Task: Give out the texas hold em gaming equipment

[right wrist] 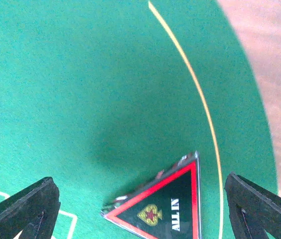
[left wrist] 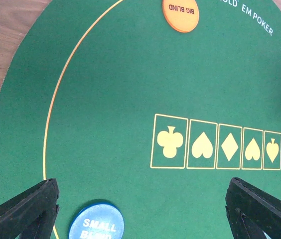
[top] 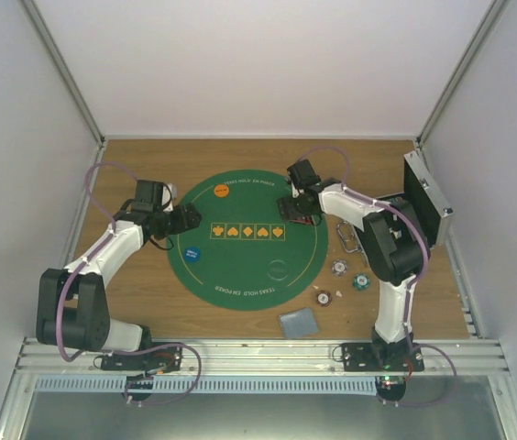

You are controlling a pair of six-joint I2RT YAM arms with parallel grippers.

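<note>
**Q:** Where is the piece being handled?

**A:** The dark triangular all-in marker (right wrist: 168, 206), bordered in red, lies flat on the green mat (right wrist: 80, 74). It sits just inside the mat's yellow ring, near the right edge. The right gripper (right wrist: 139, 181) hangs over it with its jaws wide apart, and neither finger touches it.

**Q:** And the other arm?

**A:** The left gripper (left wrist: 140, 199) hovers over the mat's left side, its jaws also apart and empty. The blue disc (left wrist: 96, 222), marked small blind, rests on the felt near its left finger. The orange disc (left wrist: 181, 15), marked big blind, lies at the mat's far rim.

**Q:** Which step is this?

**A:** The marker looks placed and free of the fingers. Off the mat, on the wooden table (top: 194, 316) to the right, are three chips (top: 339, 267) and the grey-blue cards (top: 299, 322). The open case (top: 426, 209) stands at the table's right edge. The next move probably calls for the right arm to rise straight up, so that no finger drags the marker, and then swing toward the chips.

**Q:** What does each view add?

**A:** Only the right wrist view shows the marker's lettering, because from above the arm hides most of it. Only the top view shows the chips, cards and case. The left wrist view alone makes the discs' labels readable and shows the five printed card outlines clearly.
</note>
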